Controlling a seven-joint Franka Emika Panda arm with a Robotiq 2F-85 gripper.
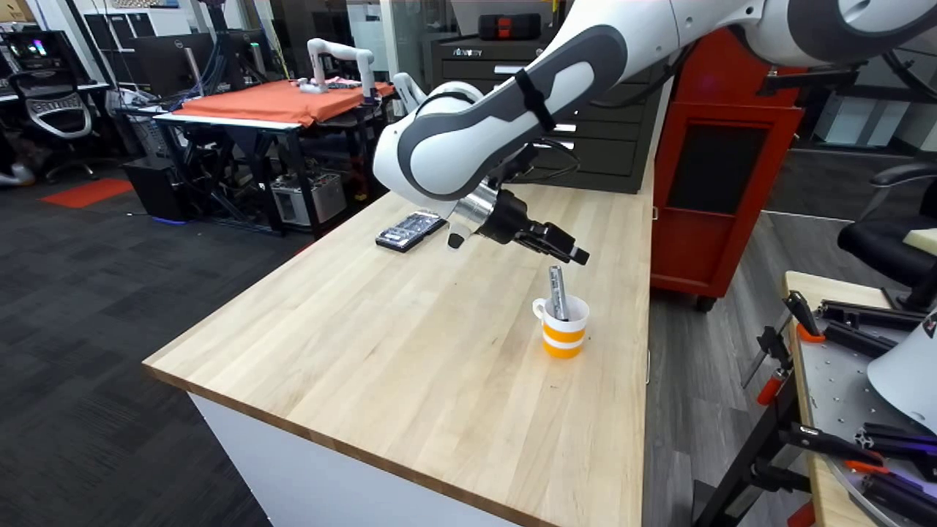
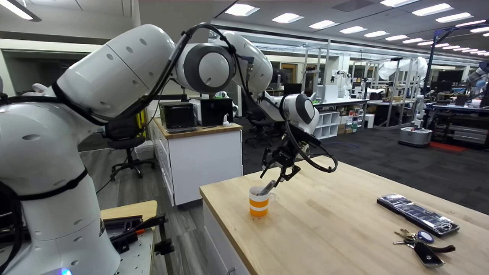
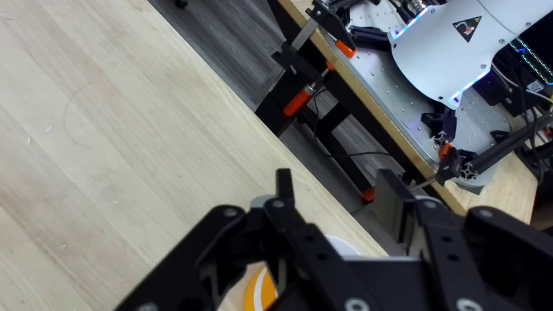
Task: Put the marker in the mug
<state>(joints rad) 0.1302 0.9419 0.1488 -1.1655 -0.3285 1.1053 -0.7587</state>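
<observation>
The white mug with orange bands stands upright on the wooden table in both exterior views [image 1: 564, 341] [image 2: 258, 204]. The marker leans inside it, with its grey upper part sticking out above the rim, in both exterior views [image 1: 558, 288] [image 2: 268, 187]; its lower part is hidden in the mug. My gripper [image 1: 576, 253] is just above the marker's top, jaws apart and empty. It also shows with spread fingers in an exterior view [image 2: 270, 178]. In the wrist view the open fingers [image 3: 335, 175] cover most of the mug [image 3: 260, 290], and the marker is hidden.
A flat dark case with a clear lid [image 1: 411, 230] lies on the table [image 1: 351, 351]; it also shows in an exterior view [image 2: 418, 214] beside a bunch of keys [image 2: 420, 242]. A dark drawer chest [image 1: 607, 146] stands at the table's far end. The mug stands near a long table edge.
</observation>
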